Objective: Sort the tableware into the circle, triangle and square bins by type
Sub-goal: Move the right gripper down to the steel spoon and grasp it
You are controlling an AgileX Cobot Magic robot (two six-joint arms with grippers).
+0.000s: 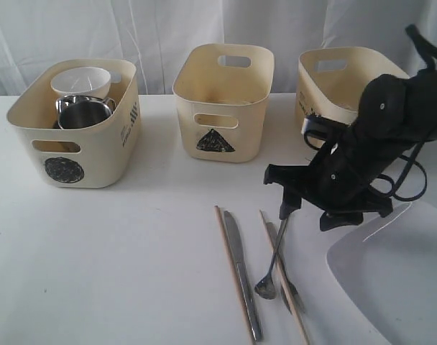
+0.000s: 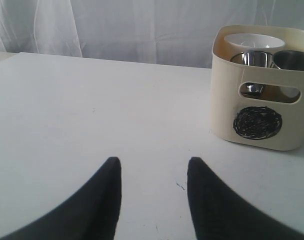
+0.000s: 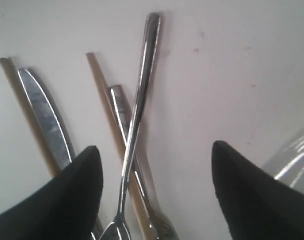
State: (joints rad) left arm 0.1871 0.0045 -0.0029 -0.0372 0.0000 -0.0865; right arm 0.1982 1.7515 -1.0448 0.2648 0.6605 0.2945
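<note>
Square plate [image 1: 391, 273] lies at the table's [image 1: 118, 259] right edge. The circle bin [image 1: 96, 154], far left, holds the white bowl [image 1: 80, 80] and a steel mug [image 1: 83, 111]. The wrist cameras reveal the jaws: left gripper [image 2: 152, 162] gapes empty, and right gripper [image 3: 156, 147] is spread wide over the spoon [image 3: 142, 80], gripping nothing.

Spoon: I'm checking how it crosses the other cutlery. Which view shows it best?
The right wrist view: the spoon is close up, its handle crossing over the fork and a chopstick, though its bowl is cut off. The exterior view shows its bowl too, but small. The left wrist view misses it.
</note>
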